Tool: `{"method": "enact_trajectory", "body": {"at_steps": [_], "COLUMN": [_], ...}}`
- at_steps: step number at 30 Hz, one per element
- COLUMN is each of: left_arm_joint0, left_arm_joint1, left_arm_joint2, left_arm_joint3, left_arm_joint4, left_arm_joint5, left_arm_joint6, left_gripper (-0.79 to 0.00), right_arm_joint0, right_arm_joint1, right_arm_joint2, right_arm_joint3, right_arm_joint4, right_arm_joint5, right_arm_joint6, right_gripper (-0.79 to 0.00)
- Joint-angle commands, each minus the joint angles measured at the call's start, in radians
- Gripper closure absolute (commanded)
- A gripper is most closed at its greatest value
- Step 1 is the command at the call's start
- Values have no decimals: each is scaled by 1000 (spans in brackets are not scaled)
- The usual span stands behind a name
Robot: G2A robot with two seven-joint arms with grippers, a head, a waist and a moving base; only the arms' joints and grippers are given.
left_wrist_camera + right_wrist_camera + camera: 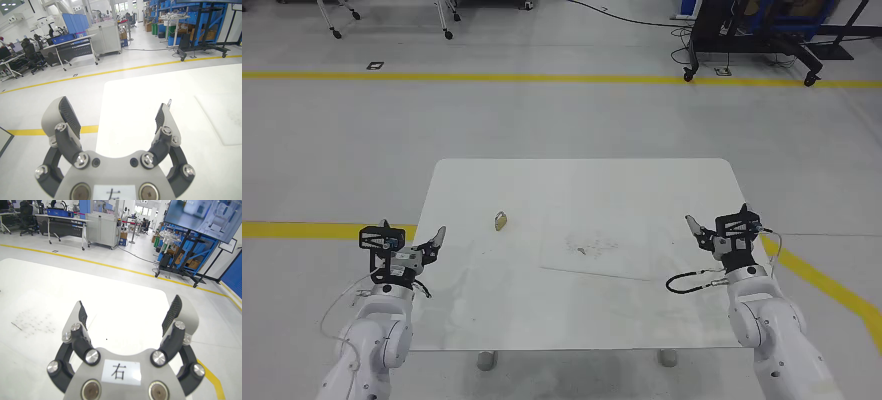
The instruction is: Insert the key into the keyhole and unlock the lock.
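Observation:
A small brass padlock (500, 220) lies on the white table (642, 180), left of centre. In the left wrist view the padlock (169, 102) peeks out just past one fingertip. A thin metal key (583, 251) rests on a translucent mat (622, 240) near the middle; the right wrist view shows the key (16, 326) far off to one side. My left gripper (410, 235) (113, 111) hangs open at the table's left edge, holding nothing. My right gripper (720, 222) (130, 311) stands open over the table's right edge, also holding nothing.
The mat (217, 117) (37, 313) covers the table's middle. A black cable (692, 283) loops beside the right arm. Yellow floor lines (542, 77) run around the table, and racks and desks stand well beyond it.

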Motion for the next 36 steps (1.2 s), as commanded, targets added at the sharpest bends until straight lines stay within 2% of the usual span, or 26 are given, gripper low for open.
{"method": "enact_trajectory", "body": {"at_steps": [1, 5, 8, 25, 27, 31, 36], "left_arm_joint0": [0, 0, 0, 0, 0, 0, 0], "left_arm_joint1": [0, 0, 0, 0, 0, 0, 0], "left_arm_joint2": [0, 0, 0, 0, 0, 0, 0], "left_arm_joint3": [0, 0, 0, 0, 0, 0, 0], "left_arm_joint4": [0, 0, 0, 0, 0, 0, 0], "left_arm_joint5": [0, 0, 0, 0, 0, 0, 0], "left_arm_joint6": [0, 0, 0, 0, 0, 0, 0], "left_gripper": [-785, -785, -785, -785, -785, -785, -785], "right_arm_joint0": [27, 138, 199, 205, 249, 359, 430], "right_arm_joint1": [-1, -9, -18, -19, -25, -44, -60], "right_arm_joint2": [-35, -138, -191, -209, -262, -352, -417], "right_arm_joint3": [11, 99, 153, 159, 196, 298, 375], "right_arm_joint4": [-14, -25, -11, -14, -16, 7, 46], "right_arm_joint5": [-41, -120, -129, -146, -196, -232, -272], "right_arm_joint6": [26, 102, 120, 124, 143, 150, 147], "right_gripper": [-785, -785, -785, -785, -785, -785, -785]}}
